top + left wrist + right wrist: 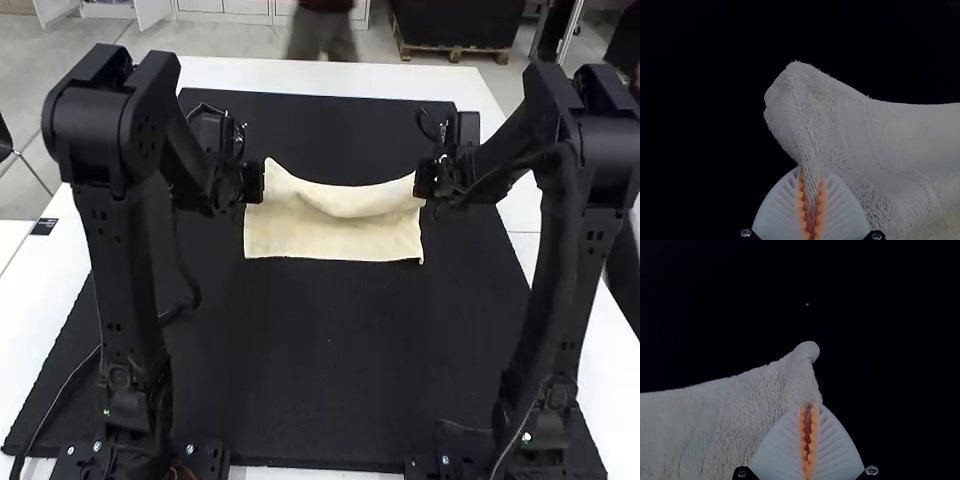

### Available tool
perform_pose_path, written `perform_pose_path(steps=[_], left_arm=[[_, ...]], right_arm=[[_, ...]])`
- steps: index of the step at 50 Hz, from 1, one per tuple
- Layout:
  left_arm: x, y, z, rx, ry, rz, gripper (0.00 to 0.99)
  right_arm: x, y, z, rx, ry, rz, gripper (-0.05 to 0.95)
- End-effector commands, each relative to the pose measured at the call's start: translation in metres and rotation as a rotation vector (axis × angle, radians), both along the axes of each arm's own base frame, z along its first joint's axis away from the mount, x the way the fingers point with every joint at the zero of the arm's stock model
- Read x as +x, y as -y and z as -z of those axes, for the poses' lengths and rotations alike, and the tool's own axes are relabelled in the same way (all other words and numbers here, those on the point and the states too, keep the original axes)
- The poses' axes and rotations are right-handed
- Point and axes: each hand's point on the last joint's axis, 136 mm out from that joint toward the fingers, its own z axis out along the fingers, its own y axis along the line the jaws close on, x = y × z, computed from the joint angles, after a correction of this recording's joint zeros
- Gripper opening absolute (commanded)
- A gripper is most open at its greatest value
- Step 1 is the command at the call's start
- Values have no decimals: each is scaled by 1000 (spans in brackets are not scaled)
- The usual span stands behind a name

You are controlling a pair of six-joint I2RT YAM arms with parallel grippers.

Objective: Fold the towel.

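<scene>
Some pinched towel [331, 232] is hidden inside left tool [254, 184] and right tool [425, 181].

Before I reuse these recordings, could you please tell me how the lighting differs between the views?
High view: well lit, the white table bright around the black mat, folds in the towel softly shaded; left wrist view: dim, the towel standing out against near-black; right wrist view: similarly dim, with a tiny pale speck I cannot identify.
</scene>
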Motion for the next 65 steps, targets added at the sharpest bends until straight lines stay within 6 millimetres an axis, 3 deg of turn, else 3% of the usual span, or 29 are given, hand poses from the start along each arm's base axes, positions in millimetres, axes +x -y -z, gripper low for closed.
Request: perform_pose_path(steps=[1,20,48,65], left_arm=[[-5,3,-20,1,48,20,31],[-32,-4,-39,-4,96,3,31],[-74,-29,-35,8,93,-52,31],[-95,-45,-48,28,139,-95,31]], right_arm=[[0,8,-27,-4,61,6,-16],[-29,10,-18,-11,42,3,-16],[-65,13,-13,-19,20,-3,-18],[-80,15,-8,-15,18,0,-16]])
